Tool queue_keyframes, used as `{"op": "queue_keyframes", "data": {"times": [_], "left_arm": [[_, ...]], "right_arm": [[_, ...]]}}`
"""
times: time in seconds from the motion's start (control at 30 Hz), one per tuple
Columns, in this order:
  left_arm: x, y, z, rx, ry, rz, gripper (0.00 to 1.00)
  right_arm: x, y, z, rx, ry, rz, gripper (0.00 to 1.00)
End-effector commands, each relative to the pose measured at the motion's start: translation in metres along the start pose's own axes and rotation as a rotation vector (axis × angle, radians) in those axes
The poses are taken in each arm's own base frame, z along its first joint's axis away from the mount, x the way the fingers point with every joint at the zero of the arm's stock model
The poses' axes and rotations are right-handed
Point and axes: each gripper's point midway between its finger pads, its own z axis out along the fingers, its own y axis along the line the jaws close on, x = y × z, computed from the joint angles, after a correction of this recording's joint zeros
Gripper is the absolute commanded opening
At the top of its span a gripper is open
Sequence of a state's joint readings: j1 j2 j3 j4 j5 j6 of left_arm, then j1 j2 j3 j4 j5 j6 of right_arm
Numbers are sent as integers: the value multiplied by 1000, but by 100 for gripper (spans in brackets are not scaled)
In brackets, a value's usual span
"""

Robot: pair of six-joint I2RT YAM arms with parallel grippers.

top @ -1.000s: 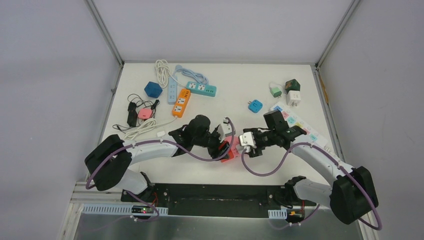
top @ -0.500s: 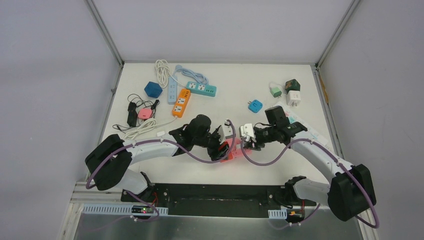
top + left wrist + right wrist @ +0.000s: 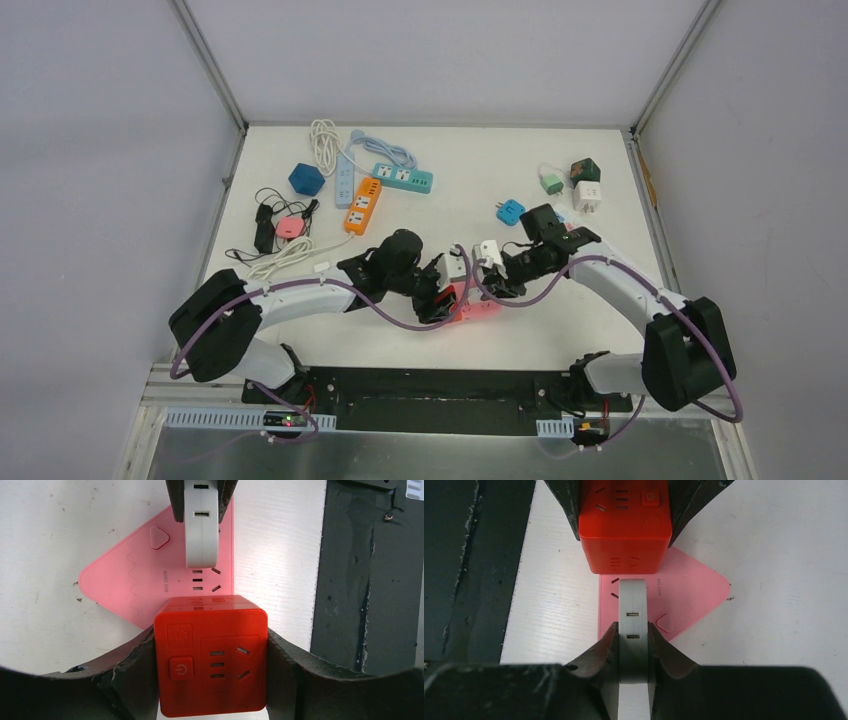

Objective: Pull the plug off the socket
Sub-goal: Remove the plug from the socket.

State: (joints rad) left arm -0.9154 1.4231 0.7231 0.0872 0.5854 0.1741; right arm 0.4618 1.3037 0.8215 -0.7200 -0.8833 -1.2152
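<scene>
We have the right hand (image 3: 632, 632) clenched on the slim white plastic plug (image 3: 631, 605), one finger flat against each of its broad faces. The plug stands seated in the flat pink plastic socket board (image 3: 684, 600), which lies on the white desk (image 3: 774, 555) between the two arms. Just beside the plug, over one end of the same board, sits the red plastic cube adapter (image 3: 210, 655). The left hand (image 3: 210, 645) is grasping that cube by two opposite sides, fingers pressed against it.

What the coming move turns on is the plug's axis. Its pins go into the board's face, so its way out is straight off that face, up from the desk. The plug lies dead ahead of the right hand, between its fingers, with one narrow edge turned towards the cube. The two hands face each other across the board, so the cube and the left hand lie beyond the plug.

We judge the pull should go upwards and back along the right hand's own line. Pulling sideways towards the cube would lever the pins. The left hand looks to us like the anchor. We cannot tell whether the cube is plugged into the board or only rests on it. If it only rests there, the light board may lift with the plug.
</scene>
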Motion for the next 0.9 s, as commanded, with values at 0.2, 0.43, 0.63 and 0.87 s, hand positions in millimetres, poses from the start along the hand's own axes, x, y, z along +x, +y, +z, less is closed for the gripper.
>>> {"op": "queue_keyframes", "data": {"times": [0.2, 0.43, 0.63, 0.87], "left_arm": [[16, -18, -8, 57, 63, -57, 0], [20, -17, -11, 34, 61, -63, 0], [21, -15, -14, 16, 59, -60, 0], [23, -13, -15, 0, 62, -63, 0]], "right_arm": [[-31, 0, 19, -58, -98, 135, 0], [-23, -35, 7, 96, -96, 228, 0], [-10, -45, 2, 165, -57, 256, 0], [-34, 15, 15, -77, -134, 36, 0]]}}
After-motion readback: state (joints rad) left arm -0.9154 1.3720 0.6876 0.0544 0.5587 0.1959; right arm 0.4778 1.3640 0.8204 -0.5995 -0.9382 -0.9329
